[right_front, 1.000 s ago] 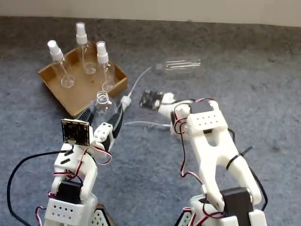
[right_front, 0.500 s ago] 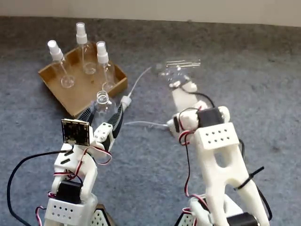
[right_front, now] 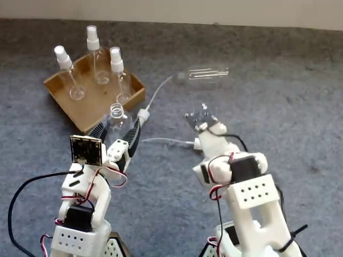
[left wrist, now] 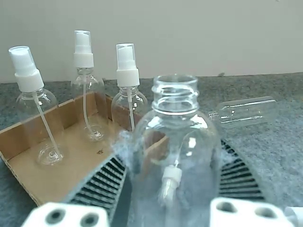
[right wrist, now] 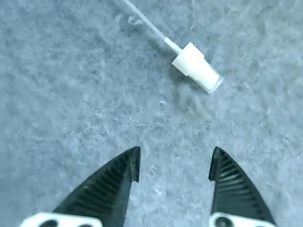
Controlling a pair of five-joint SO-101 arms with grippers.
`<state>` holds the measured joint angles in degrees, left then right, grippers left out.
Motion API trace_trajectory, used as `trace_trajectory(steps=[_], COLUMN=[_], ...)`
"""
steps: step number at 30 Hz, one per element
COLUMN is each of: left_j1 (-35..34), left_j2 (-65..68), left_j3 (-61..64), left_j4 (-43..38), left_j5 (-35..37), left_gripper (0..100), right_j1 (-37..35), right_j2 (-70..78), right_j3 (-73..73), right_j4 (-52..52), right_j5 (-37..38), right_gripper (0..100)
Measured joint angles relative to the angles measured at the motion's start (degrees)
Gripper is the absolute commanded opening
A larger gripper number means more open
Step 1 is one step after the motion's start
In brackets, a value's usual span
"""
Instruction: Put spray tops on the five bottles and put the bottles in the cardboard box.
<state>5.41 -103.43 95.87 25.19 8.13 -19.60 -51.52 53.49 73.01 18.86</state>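
Left claw (right_front: 119, 124) is clamped on the open bottle (right_front: 117, 113). The bottle stands upright with its neck bare, left of centre in the high view, just off the near corner of the cardboard box (right_front: 92, 105). The left wrist view looks straight through the clear glass between its ribbed fingers.

Upper left of the high view, three capped bottles (right_front: 95, 56) stand upright inside the box, each with a white sprayer on. The fifth bottle (right_front: 208, 73) lies on its side on the grey carpet (right_front: 278, 118) at upper centre. It has no cap and sits well apart from both claws.

Over to the right claw (right wrist: 174, 163) — fingers spread wide, nothing between them, pointing down at the carpet. A spray top (right wrist: 196, 73) lies flat out ahead of the fingertips, touching neither, with its thin dip tube trailing away from the claw.

The high view shows two tops loose on the carpet. The first loose top (right_front: 143, 114) lies just beside the left claw's frame-right finger, and its tube runs up toward the fifth bottle. The second loose top (right_front: 195, 143) sits at centre frame — close against the right arm, its tube stretching off to the left. Which of the two the right wrist view is looking at, I cannot tell.
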Motion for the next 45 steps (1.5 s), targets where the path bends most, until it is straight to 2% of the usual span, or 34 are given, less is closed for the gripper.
trace_trajectory(steps=[3,9,16,33,37,45], left_j1=[0.00,0.00,0.00,0.00,0.00,0.00], left_j2=[0.00,0.00,0.00,0.00,0.00,0.00], left_j3=[0.00,0.00,0.00,0.00,0.00,0.00], left_j4=[0.00,0.00,0.00,0.00,0.00,0.00], left_j5=[0.00,0.00,0.00,0.00,0.00,0.00], left_gripper=[9,9,9,9,9,9], right_j1=[0.00,0.00,0.00,0.53,3.43,4.22], right_j2=[-0.53,-0.79,0.53,41.14,48.97,56.70], right_j3=[6.68,8.09,2.90,-23.91,-27.52,-28.57], right_j4=[-6.33,-15.21,-16.88,-16.88,-16.97,-17.67], right_j5=[-2.29,-20.75,-33.93,-65.23,-69.27,-70.24], right_gripper=[22.1,22.1,22.1,22.4,22.4,22.1])
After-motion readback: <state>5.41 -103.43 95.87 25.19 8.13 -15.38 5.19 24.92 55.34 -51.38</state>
